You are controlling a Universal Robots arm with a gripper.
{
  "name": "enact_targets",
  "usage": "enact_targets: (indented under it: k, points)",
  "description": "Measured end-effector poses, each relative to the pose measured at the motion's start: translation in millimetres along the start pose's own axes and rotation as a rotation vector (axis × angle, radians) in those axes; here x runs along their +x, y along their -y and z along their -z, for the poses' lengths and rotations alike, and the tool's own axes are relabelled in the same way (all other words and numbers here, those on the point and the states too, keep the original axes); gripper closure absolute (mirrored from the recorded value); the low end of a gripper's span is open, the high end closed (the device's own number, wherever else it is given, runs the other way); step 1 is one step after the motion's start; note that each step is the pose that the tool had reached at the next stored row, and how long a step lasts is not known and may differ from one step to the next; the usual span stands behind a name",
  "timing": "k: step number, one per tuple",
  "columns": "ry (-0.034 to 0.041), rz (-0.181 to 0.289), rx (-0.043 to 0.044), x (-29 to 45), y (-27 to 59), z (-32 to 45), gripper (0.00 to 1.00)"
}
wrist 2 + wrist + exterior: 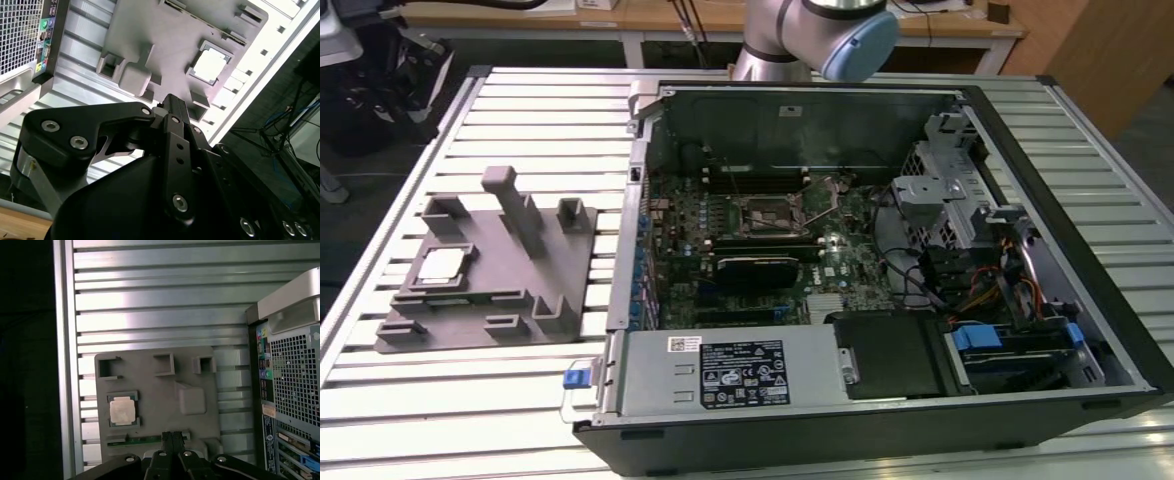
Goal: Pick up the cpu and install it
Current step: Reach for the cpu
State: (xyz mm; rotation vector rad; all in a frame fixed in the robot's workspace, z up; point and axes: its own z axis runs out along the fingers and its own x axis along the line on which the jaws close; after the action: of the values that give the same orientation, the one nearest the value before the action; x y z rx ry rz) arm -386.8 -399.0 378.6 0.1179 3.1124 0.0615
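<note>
I held my gripper [171, 435] in the air over the big grey plastic fixture with upright posts [150, 390]. Its two black fingers were pressed together with nothing between them. The cpu, a small flat square chip with a pale silver metal top [123, 410], lay flat in a square recess of that fixture, well apart from my fingertips. In the exterior view the fixture sat on the slatted aluminium table [520, 120], at the exterior view's left of the open black computer case [720, 445], and the motherboard's socket [767, 212] lay near the case's middle.
</note>
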Motion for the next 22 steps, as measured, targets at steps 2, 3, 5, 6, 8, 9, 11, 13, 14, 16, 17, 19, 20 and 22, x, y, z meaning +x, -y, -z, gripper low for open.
enact_targets:
  k: [2,3,5,6,8,9,11,13,14,16,17,19,20,22]
  points:
    - [0.0000,0.000,0.0000,1.4,0.1,-0.1,0.89]
    - [0.0000,0.000,0.0000,2.1,0.2,-0.1,0.89]
    - [0.0000,0.000,0.0000,3.5,0.3,-0.2,0.89]
    - [0.0000,0.000,0.0000,4.2,0.3,-0.3,0.89]
    - [0.0000,0.000,0.0000,5.6,0.4,-0.4,0.89]
    - [0.0000,0.000,0.0000,6.3,0.5,-0.5,0.89]
    - [-0.0001,0.000,0.0001,7.4,0.6,-0.5,0.89]
    - [-0.0001,0.000,0.0001,8.7,0.7,-0.6,0.89]
    - [-0.0001,0.000,0.0001,9.4,0.7,-0.7,0.89]
    - [-0.0001,0.000,0.0000,10.9,0.9,-0.8,0.89]
    - [0.0000,0.000,0.0000,11.7,0.9,-0.9,0.89]
    - [0.0000,0.000,0.0000,13.1,1.0,-1.0,0.89]
    - [0.0000,0.000,0.0000,13.7,1.1,-1.1,0.89]
    - [0.0000,0.000,0.0000,15.0,1.2,-1.2,0.89]
